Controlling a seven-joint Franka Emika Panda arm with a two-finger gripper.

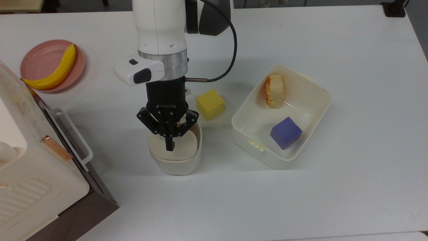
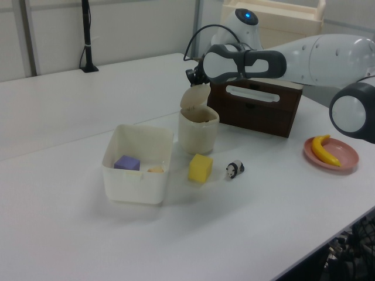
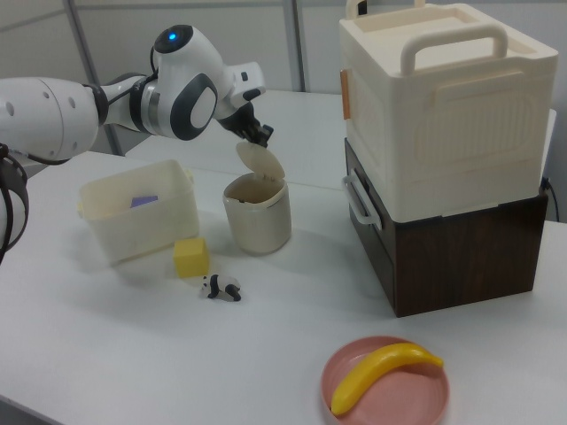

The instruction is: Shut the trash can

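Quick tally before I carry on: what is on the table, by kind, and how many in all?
Blocks: 2, yellow block, purple block
Food: 2, banana, bread
Containers: 3, trash can, tub, plate
Toy panda: 1
Appliance: 1
Total: 9

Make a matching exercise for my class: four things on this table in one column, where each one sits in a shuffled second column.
Things:
1. banana
2. purple cube
3. toy panda
4. claw

Places:
A. inside the cream tub
B. over the trash can lid
C. on the pink plate
D. on the bare table beside the yellow cube

Pairs: 1-C, 2-A, 3-D, 4-B
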